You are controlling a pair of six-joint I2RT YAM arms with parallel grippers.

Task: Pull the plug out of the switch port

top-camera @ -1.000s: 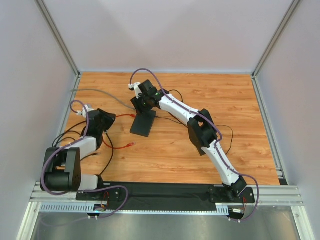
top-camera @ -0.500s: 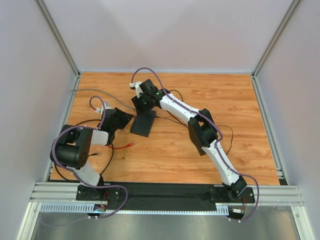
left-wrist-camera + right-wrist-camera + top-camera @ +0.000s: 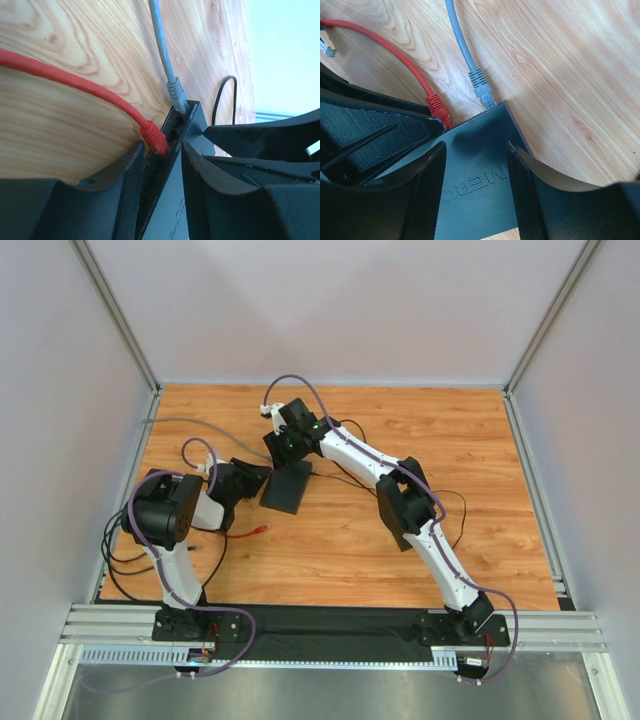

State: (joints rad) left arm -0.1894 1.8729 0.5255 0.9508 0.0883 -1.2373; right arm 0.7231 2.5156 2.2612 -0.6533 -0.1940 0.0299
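Observation:
The flat black switch (image 3: 290, 492) lies on the wood table, sockets on its far-left edge. In the left wrist view a red plug (image 3: 155, 138) and a grey plug (image 3: 176, 94) sit in ports of the switch (image 3: 186, 131). My left gripper (image 3: 162, 148) is open, its fingers straddling the socket edge just behind the red plug, not closed on it. My right gripper (image 3: 476, 148) is open, its fingers spread over the switch's top face (image 3: 480, 170). The red plug (image 3: 437, 107) and the grey plug (image 3: 481, 88) show ahead of it.
The red cable's other end lies loose on the table (image 3: 262, 528) and shows in the top external view. A grey cable (image 3: 195, 424) runs to the back left. Thin black leads (image 3: 452, 508) trail right of the switch. Walls enclose the table.
My left arm has swung right, bringing its gripper from the table's left side up to the switch's socket edge. The right arm and the switch have not moved.

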